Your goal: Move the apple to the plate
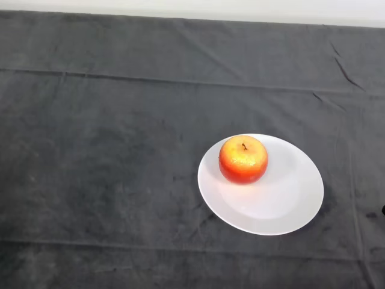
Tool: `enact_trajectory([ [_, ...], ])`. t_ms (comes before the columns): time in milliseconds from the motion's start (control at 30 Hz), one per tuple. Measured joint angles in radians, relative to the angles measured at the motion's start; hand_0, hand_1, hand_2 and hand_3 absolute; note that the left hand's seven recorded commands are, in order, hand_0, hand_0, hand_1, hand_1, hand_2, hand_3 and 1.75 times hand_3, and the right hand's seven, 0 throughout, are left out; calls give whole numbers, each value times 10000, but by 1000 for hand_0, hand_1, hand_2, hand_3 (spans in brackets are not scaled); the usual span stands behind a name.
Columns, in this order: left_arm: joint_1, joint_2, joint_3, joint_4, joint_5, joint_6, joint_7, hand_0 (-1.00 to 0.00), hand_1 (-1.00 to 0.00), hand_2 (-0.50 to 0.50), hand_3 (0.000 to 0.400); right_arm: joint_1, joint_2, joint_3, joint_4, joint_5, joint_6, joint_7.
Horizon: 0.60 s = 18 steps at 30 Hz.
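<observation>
Background: pale wall strip point(192, 9) runs along the very top edge, behind the far end of the table.
Surface: table covered in a dark grey cloth point(108, 180) that fills pretty much the whole head view. It's got a few creases, one long fold line running left to right across the upper part, another near the bottom edge, plus some short wrinkles up in the top right corner.
Hand: no part of the robot shows up anywhere, so nothing to say on that one.
Apple: apple point(243, 159) is sitting on the plate, upright, stem pointing up with the little dimple around it visible. Red-orange skin with a yellowish patch across the top. It's resting on the upper-left part of the plate rather than dead centre, close to the rim on that side but fully inside it.
Plate: white round plate point(283, 205), flat on the cloth, right of centre and a bit below the middle of the view. Most of its lower right area is bare. Soft shadow from the apple falls on the plate surface just beside the fruit.
Task status: going by how things lie, the apple's on the plate already.
</observation>
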Motion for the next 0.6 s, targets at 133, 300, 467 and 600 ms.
enact_trajectory([
  [133, 0, 0, 3, 0, 31, 0, -20, 0, 0, 0, 0, 0, 0, 5, 0, 7, 0, 0],
  [300, 0, 0, 18, 0, 74, 0, -73, 0, 0, 0, 0, 0, 0, 10, 0, 11, 0, 1],
  [467, -2, -2, 48, 0, 137, 0, -147, 0, 0, 0, 0, 0, 0, 13, 0, 12, 0, 1],
  [600, -3, -2, 60, 0, 141, 0, -165, 0, 0, 0, 0, 0, 0, 17, 0, 15, 0, 1],
])
